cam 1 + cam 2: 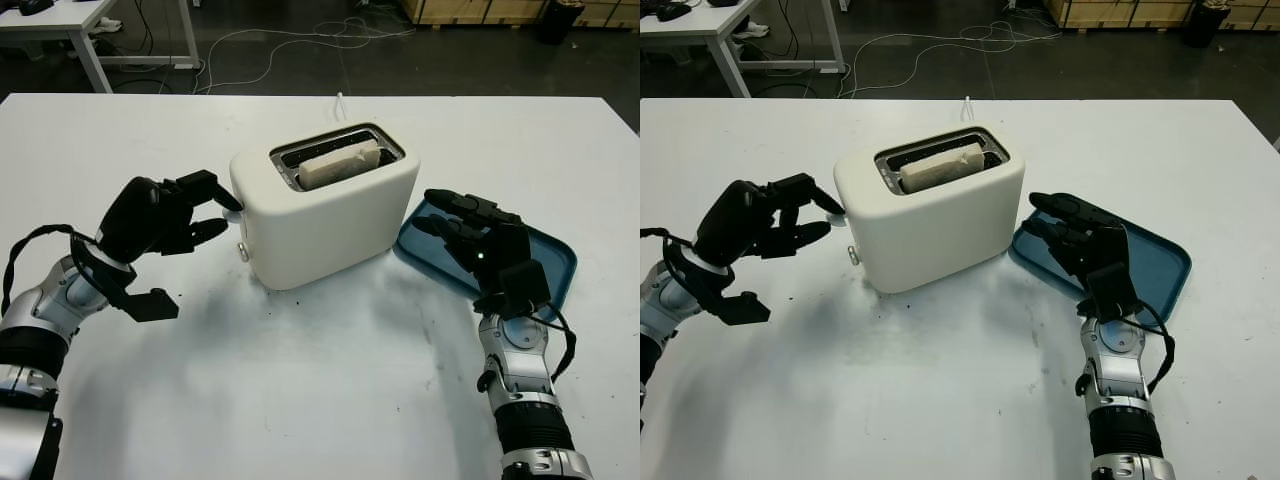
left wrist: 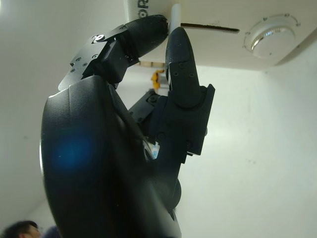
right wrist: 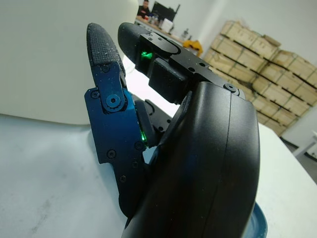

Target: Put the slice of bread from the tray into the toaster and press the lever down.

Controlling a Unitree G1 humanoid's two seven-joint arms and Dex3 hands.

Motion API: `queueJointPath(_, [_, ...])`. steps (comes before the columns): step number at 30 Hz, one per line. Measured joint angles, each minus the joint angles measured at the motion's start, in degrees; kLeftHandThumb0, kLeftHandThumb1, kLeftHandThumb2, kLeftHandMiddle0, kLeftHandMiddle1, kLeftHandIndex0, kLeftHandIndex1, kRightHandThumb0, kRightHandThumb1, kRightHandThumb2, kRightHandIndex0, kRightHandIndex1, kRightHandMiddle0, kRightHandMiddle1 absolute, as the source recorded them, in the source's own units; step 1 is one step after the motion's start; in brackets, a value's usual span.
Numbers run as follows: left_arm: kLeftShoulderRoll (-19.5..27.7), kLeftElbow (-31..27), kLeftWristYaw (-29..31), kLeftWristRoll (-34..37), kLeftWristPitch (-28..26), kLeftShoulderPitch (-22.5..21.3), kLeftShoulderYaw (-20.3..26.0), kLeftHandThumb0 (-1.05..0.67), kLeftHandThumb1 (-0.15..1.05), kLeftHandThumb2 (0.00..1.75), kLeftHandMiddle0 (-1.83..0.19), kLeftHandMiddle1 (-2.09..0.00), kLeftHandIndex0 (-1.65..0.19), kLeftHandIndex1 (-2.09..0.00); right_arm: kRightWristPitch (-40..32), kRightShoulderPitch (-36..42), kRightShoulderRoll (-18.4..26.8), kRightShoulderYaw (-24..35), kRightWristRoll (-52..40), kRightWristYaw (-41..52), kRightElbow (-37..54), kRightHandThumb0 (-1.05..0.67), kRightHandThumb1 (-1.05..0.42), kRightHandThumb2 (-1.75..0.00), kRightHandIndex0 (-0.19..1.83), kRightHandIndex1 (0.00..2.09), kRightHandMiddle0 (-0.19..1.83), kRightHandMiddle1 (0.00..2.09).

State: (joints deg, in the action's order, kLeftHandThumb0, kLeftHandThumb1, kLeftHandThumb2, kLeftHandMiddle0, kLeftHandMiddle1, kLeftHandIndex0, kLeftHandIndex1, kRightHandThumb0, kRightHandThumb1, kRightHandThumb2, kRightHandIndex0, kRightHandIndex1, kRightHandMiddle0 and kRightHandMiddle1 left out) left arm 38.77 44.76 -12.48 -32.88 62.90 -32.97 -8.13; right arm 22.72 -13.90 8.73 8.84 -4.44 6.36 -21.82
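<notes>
A white toaster stands at the middle of the table, and a slice of bread sits upright in its slot. My left hand is at the toaster's left end. In the left wrist view its fingertips close from both sides on the small white lever, next to the lever's slit. My right hand hovers open over the near left corner of the blue tray, just right of the toaster, holding nothing.
A round dial sits low on the toaster's left end, below the lever. The toaster's white cord runs off the table's far edge. Beyond that edge are the floor's cables and another table.
</notes>
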Motion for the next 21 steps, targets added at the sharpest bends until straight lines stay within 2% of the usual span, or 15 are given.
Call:
queueJointPath(8, [0.9,-0.2,0.1,-3.0,-0.8,-2.4,-1.4,-1.05,0.92,0.52,-1.17,-1.75,-0.32,-1.49,-0.1,0.0,0.0,0.0,-0.6,0.3,-0.1,-0.64,-0.92,-0.09,1.19,0.07,1.08,0.00])
queueJointPath(15, [1.4,0.3,1.0,-3.3,-0.8,-4.3,-2.7,-1.04,0.92,0.51,-1.16,-1.75,-0.33,-1.53,-0.2,0.0,0.0,0.0,-0.6,0.5,-0.1,-0.63,-0.92,-0.09,1.19,0.07,1.08,0.00])
queueJointPath(21, [1.4,2.1,-1.3,-5.6,-0.8,-5.1,-4.8,-1.03,0.92,0.47,-1.14,-1.75,-0.36,-1.50,-0.2,0.0,0.0,0.1,-0.6,0.5,-0.1,-0.62,-0.92,-0.10,1.19,0.07,1.07,0.00])
